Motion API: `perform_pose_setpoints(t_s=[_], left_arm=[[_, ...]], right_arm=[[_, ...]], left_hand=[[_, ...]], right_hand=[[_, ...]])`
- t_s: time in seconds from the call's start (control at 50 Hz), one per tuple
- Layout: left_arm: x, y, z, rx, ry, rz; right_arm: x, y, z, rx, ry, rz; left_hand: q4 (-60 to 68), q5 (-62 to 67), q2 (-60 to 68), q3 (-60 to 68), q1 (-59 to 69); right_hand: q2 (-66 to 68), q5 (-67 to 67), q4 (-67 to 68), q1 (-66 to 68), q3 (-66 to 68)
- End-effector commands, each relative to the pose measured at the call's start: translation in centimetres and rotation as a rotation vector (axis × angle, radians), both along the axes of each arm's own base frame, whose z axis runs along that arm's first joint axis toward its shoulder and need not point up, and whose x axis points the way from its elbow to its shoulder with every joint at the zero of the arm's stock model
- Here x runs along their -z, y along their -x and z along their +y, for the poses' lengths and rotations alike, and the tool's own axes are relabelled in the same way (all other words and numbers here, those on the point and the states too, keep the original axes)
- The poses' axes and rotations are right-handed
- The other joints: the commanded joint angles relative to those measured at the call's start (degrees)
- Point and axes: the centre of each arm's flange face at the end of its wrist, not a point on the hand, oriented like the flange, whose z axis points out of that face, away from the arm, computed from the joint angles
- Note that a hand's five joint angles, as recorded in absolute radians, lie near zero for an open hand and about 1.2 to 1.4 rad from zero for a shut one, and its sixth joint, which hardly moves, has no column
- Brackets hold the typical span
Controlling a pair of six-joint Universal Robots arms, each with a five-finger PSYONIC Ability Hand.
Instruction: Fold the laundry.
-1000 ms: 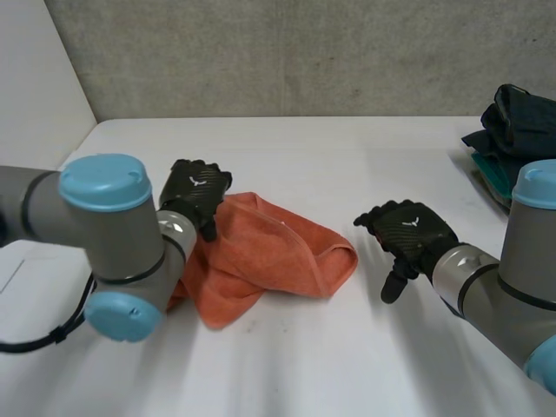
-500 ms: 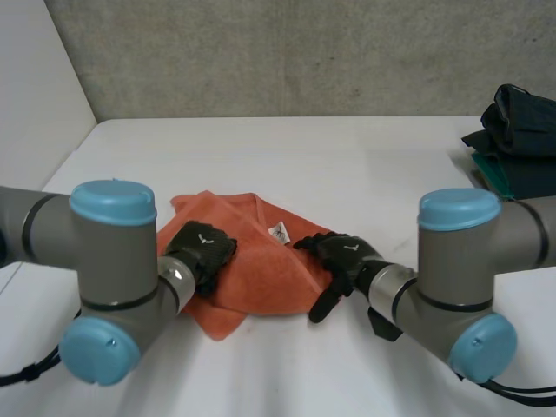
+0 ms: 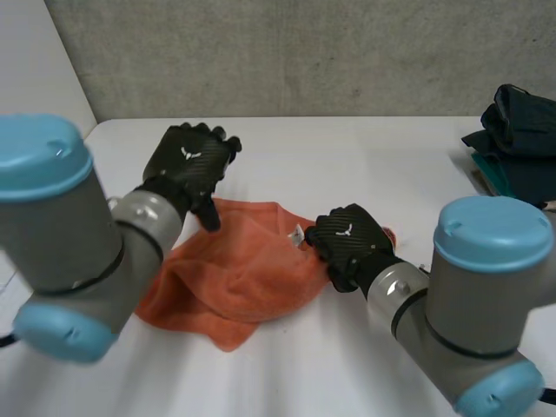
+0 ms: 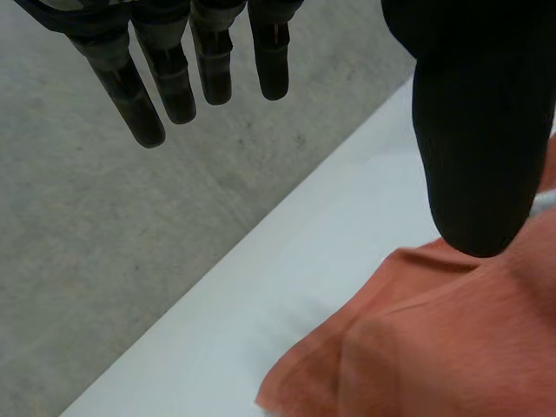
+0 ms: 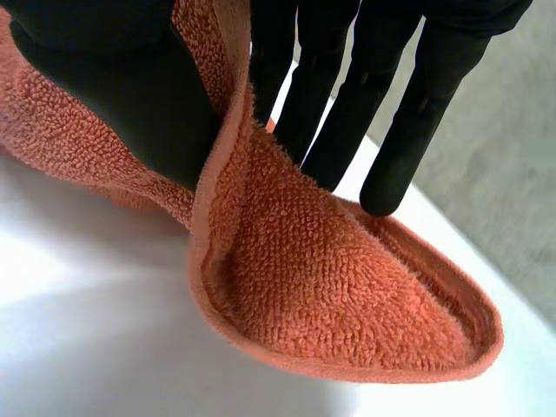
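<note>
An orange towel (image 3: pixel 230 282) lies crumpled on the white table (image 3: pixel 365 165), with a small white tag (image 3: pixel 296 234) showing near its right edge. My right hand (image 3: pixel 347 241) is at that right edge. In the right wrist view its thumb (image 5: pixel 113 87) and straight fingers (image 5: pixel 391 113) pinch a fold of the towel (image 5: pixel 330 295), whose hem curls out below them. My left hand (image 3: pixel 187 165) hovers above the towel's far left part. Its fingers (image 4: pixel 165 78) are straight and spread with nothing between them and the thumb (image 4: pixel 478 139), over the towel's far edge (image 4: pixel 434 347).
A pile of dark folded clothes (image 3: pixel 519 130) sits on a teal item (image 3: pixel 491 182) at the table's back right. A grey wall (image 3: pixel 304 52) runs along the table's far edge. Bare table lies in front of the towel and between it and the pile.
My left hand has let go, lifted off the towel and moved toward the far side. My right hand has shut on the towel's right edge. The towel has shifted and bunched.
</note>
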Motion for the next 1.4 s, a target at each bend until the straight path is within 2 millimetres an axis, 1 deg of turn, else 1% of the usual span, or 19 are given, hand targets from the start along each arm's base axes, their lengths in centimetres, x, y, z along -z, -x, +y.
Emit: perform_pose_setpoints(t_s=[0.02,0.16,0.26,0.36,0.38,0.4,0.52,0.56,0.68,0.78,0.88,0.9,0.92,0.96,1.1,1.16,1.3,1.38,1.4], left_arm=[[4.8,1.6,-2.5,0.168,-0.121,-0.175],[8.3,2.0,-1.7,0.259,-0.245,-0.268],[9.2,2.5,-1.2,0.311,-0.273,-0.261],[9.0,2.8,-1.2,0.337,-0.274,-0.24],[8.9,2.8,-1.3,0.329,-0.272,-0.234],[8.7,2.7,-1.5,0.322,-0.268,-0.23],[7.4,2.4,-2.4,0.226,-0.227,-0.178],[5.1,1.9,-2.4,0.159,-0.166,-0.149],[1.1,0.5,0.2,0.109,-0.119,-0.077],[-2.7,-0.8,3.2,0.114,-0.066,0.009],[-3.8,-1.0,3.8,0.117,-0.019,0.046],[-3.8,-1.0,3.7,0.117,-0.013,0.053],[-3.7,-0.8,3.5,0.119,0.0,0.064],[-3.4,-0.5,3.2,0.125,0.01,0.068],[3.0,2.6,0.0,0.214,-0.103,0.023],[5.9,4.0,-0.2,0.341,-0.19,0.011],[9.1,5.0,1.0,0.51,-0.4,0.015],[9.9,5.2,2.1,0.567,-0.519,0.022],[9.8,5.1,2.0,0.565,-0.523,0.022]], right_arm=[[-1.7,0.0,2.1,-0.074,0.153,0.053],[-2.5,0.2,2.6,-0.083,0.18,0.033],[-2.8,0.2,2.7,-0.093,0.186,0.027],[-3.1,0.2,2.4,-0.091,0.192,0.023],[-3.1,0.2,2.4,-0.09,0.193,0.024],[-3.1,0.3,2.3,-0.089,0.193,0.026],[-3.7,0.2,1.9,-0.09,0.238,0.061],[-3.9,0.2,1.9,-0.098,0.248,0.085],[-6.0,0.3,1.0,-0.104,0.275,0.164],[-7.4,0.3,0.3,-0.094,0.287,0.168],[-8.8,0.4,0.3,-0.086,0.317,0.14],[-10.1,0.6,0.7,-0.088,0.347,0.119],[-10.6,0.7,1.1,-0.096,0.359,0.107],[-11.3,0.9,1.7,-0.113,0.374,0.092],[-11.5,1.0,3.1,-0.187,0.37,0.07],[-12.0,1.2,3.5,-0.191,0.382,0.061],[-12.0,1.3,3.4,-0.188,0.383,0.061],[-11.8,1.2,3.3,-0.189,0.378,0.064],[-11.8,1.3,3.3,-0.186,0.378,0.065]], left_hand=[[-0.6,0.0,-0.6,-0.6,-1.5],[0.4,1.0,0.4,0.4,-0.4],[7.4,8.1,7.5,7.5,6.6],[37.5,38.1,37.5,37.5,36.7],[59.2,59.9,59.2,59.3,58.4],[63.9,64.6,63.9,63.9,63.1],[64.0,64.6,64.0,64.0,63.1],[64.0,64.6,64.0,64.0,63.1],[64.0,64.6,64.0,64.0,63.1],[64.0,64.6,64.0,64.0,63.1],[64.0,64.6,64.0,64.0,63.1],[53.3,54.0,53.3,53.4,52.5],[20.6,21.2,20.6,20.6,19.7],[-0.5,0.1,-0.5,-0.5,-1.4],[-1.1,-0.5,-1.1,-1.1,-2.0],[-0.9,-0.3,-0.9,-0.9,-1.8],[-0.3,0.4,-0.3,-0.2,-1.1],[17.8,18.5,17.8,17.9,17.0],[38.5,39.2,38.6,38.6,37.7]], right_hand=[[13.3,15.6,11.3,18.0,12.1],[13.3,15.6,11.3,18.0,12.1],[13.3,15.6,11.3,18.0,12.1],[13.3,15.6,11.3,18.0,12.1],[13.3,15.6,11.3,18.0,12.1],[13.3,15.6,11.3,18.0,12.1],[13.3,15.6,11.3,18.0,12.1],[13.3,15.6,11.3,18.0,12.1],[13.3,15.6,11.3,18.0,12.1],[13.3,15.6,11.3,18.0,12.1],[13.3,15.6,11.3,18.0,12.1],[13.3,15.6,11.3,18.0,12.1],[13.3,15.6,11.3,18.0,12.1],[13.3,15.6,11.3,18.0,12.1],[13.3,15.6,11.3,18.0,12.1],[13.3,15.6,11.3,18.0,12.1],[13.3,15.6,11.3,18.0,12.1],[13.3,15.6,11.3,18.0,12.1],[13.3,15.6,11.3,18.0,12.1]])
